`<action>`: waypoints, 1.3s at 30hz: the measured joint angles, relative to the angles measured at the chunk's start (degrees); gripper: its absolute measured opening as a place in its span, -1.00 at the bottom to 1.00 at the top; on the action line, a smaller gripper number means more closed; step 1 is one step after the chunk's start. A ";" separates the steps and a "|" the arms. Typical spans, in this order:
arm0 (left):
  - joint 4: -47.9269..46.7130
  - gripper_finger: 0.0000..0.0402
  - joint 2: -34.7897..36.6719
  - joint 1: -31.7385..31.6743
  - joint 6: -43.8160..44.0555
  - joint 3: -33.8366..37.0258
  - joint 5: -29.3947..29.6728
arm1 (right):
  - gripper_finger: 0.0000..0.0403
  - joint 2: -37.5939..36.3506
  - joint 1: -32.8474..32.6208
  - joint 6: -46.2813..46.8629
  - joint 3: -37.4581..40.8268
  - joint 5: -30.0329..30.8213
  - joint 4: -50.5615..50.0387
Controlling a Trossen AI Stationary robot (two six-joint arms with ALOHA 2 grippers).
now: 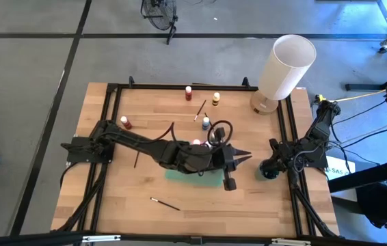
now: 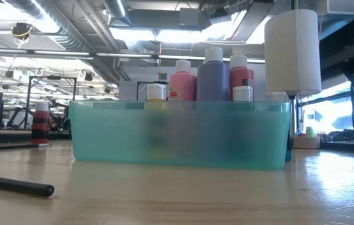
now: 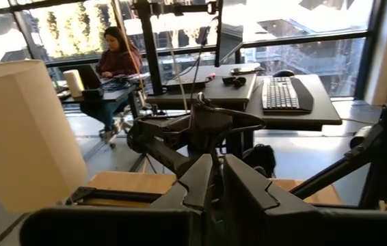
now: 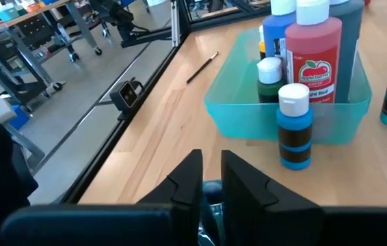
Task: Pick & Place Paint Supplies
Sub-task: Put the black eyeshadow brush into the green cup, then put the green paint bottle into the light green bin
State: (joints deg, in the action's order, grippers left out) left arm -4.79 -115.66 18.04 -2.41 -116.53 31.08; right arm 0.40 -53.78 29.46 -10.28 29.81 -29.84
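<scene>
Jaws nearly pressed together on our left gripper (image 1: 243,156), reaching over the teal bin (image 4: 355,96) mid-counter, nothing pinched. Our right gripper (image 1: 270,169) sits by the counter's right edge, jaws close together too. Paint bottles (image 2: 213,75) stand in the bin; a brush (image 1: 165,203) lies near the front edge.

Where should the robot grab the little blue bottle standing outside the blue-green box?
Probably around its round body, below the white top. The blue bottle stands upright just in front of the box wall, so the box blocks its far side. The side facing the right gripper is free. Come in level from there, with one finger on each open side.
</scene>
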 joint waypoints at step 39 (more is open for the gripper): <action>-20.08 -0.84 7.41 -2.51 0.69 0.02 0.91 | -0.63 0.07 0.02 -18.67 -9.79 -12.55 31.42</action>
State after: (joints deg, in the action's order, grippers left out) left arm -24.87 -108.25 15.53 -1.72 -116.51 31.99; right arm 0.47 -53.76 10.80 -20.08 17.26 1.58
